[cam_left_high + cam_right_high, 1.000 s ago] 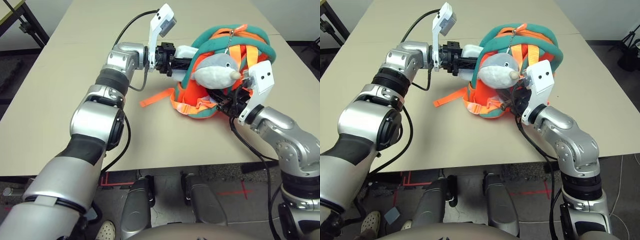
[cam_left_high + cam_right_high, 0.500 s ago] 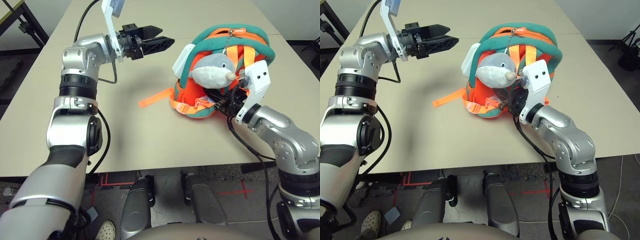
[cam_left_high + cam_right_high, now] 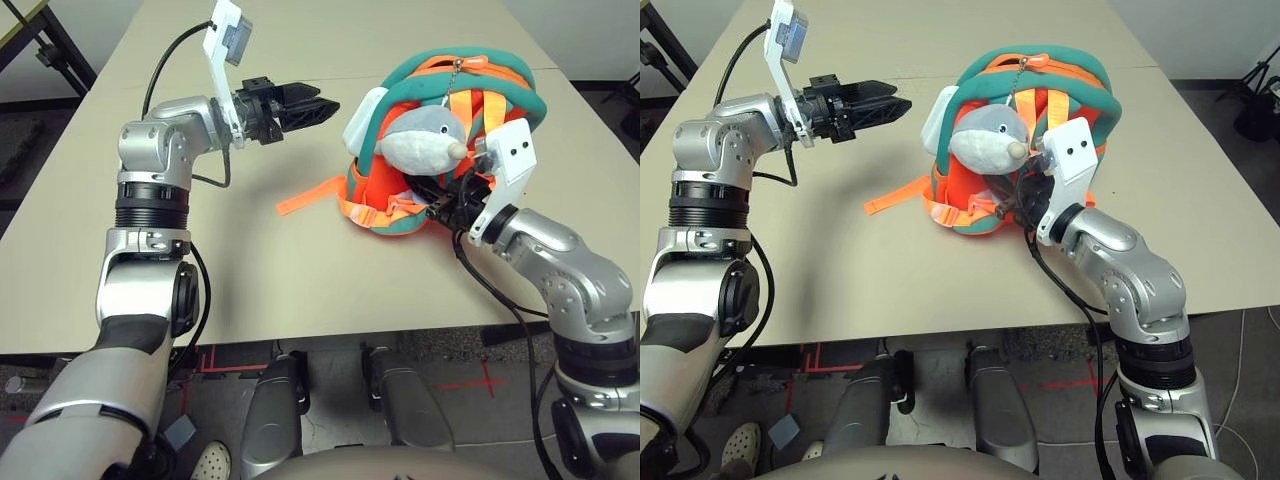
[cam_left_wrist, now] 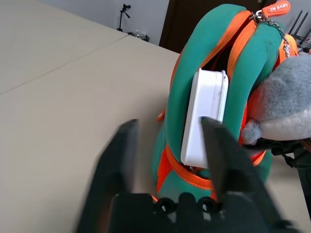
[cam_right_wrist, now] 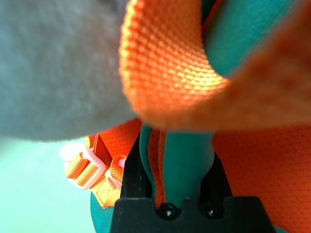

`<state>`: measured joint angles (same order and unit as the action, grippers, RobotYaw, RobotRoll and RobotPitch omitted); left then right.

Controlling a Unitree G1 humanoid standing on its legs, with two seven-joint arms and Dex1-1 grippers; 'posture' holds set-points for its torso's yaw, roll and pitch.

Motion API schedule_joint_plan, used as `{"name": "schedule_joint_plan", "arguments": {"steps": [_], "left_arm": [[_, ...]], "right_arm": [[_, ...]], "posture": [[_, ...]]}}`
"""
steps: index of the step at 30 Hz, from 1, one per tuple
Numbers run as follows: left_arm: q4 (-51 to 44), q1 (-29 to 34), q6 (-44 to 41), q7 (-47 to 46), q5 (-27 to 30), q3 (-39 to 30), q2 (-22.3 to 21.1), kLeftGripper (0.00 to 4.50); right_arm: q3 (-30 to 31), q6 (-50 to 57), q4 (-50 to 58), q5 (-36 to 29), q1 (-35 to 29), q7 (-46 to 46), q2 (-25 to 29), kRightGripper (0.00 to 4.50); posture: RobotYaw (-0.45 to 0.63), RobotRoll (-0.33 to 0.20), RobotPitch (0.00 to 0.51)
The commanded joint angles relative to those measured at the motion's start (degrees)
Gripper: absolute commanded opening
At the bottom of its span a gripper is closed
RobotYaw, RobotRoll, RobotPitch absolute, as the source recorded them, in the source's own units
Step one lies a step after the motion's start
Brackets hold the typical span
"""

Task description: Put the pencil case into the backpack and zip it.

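**A:** Listing item one: where is the flat white rectangular pencil case with rounded corners (image 4: 204, 116) recorded?

**B:** It is recorded half inside the small bright orange backpack with teal trim (image 3: 500, 95), wedged in the open zip mouth on the side facing the left arm. Its outer edge is seen projecting from the opening; its long axis is judged to run along the opening, roughly across the direction in which the left gripper (image 3: 318, 108) points.

**A:** Item two: the left gripper?

**B:** It is entered as empty, its two black fingers held apart with a gap between them, standing off from the case with bare tan table (image 3: 300, 40) between. The case lies straight ahead of it, toward the robot's right.

**A:** Item three: the right gripper (image 5: 177, 179)?

**B:** It is noted as clamped on a teal edge of the backpack, below the grey-and-white plush charm (image 3: 425, 137), so the bag is kept steady.

**A:** Which arm is nearer the case?

**B:** The left is judged the free arm facing the case. A straight push on the case's long outer edge appears to be what is called for before any zipping.
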<state>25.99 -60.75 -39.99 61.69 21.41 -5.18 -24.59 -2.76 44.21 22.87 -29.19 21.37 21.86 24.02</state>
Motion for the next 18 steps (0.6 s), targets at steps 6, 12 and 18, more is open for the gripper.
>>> {"name": "schedule_joint_plan", "arguments": {"steps": [6,12,18], "left_arm": [[-1.9,0.6,-1.9,1.7,1.9,2.7,-0.3,0.00],[-0.9,0.1,-0.1,3.0,1.0,6.2,1.9,0.00],[9.7,-4.5,5.9,3.2,-1.3,9.5,10.0,0.00]], "right_arm": [[2.1,1.5,-1.0,0.7,-1.4,0.5,-0.4,0.36],[2.0,1.4,-1.0,1.0,-1.6,0.4,-0.7,0.36],[2.0,1.0,-1.7,1.5,-1.2,0.6,-1.2,0.36]], "posture": [[-0.16,0.000,0.174],[-0.16,0.000,0.172],[-0.16,0.000,0.170]]}}
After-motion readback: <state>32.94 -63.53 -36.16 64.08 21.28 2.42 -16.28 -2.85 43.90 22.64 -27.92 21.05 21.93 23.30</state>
